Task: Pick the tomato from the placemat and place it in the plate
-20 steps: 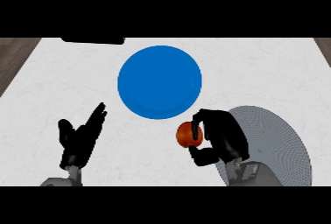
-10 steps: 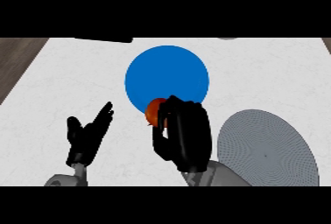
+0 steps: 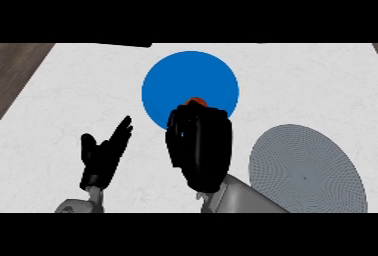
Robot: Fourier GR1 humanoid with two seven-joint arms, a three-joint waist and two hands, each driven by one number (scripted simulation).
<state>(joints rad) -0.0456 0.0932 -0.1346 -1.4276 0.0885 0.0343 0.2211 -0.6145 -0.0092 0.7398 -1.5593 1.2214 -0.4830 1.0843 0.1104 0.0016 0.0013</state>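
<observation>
My right hand (image 3: 198,147) is curled round the red tomato (image 3: 196,102), of which only a small sliver shows above the fingers. It hangs over the near edge of the round blue plate (image 3: 190,82). The grey round placemat (image 3: 306,170) lies to the right of that hand with nothing on it. My left hand (image 3: 103,155) rests open at the lower left, fingers up, apart from everything.
A white counter (image 3: 74,100) bears the plate and placemat. Its left edge meets a dark wooden strip (image 3: 18,70). A dark object (image 3: 111,44) shows at the counter's far edge.
My right hand has carried the tomato leftward off the placemat and forward onto the plate's near edge. The left hand has stayed in place.
</observation>
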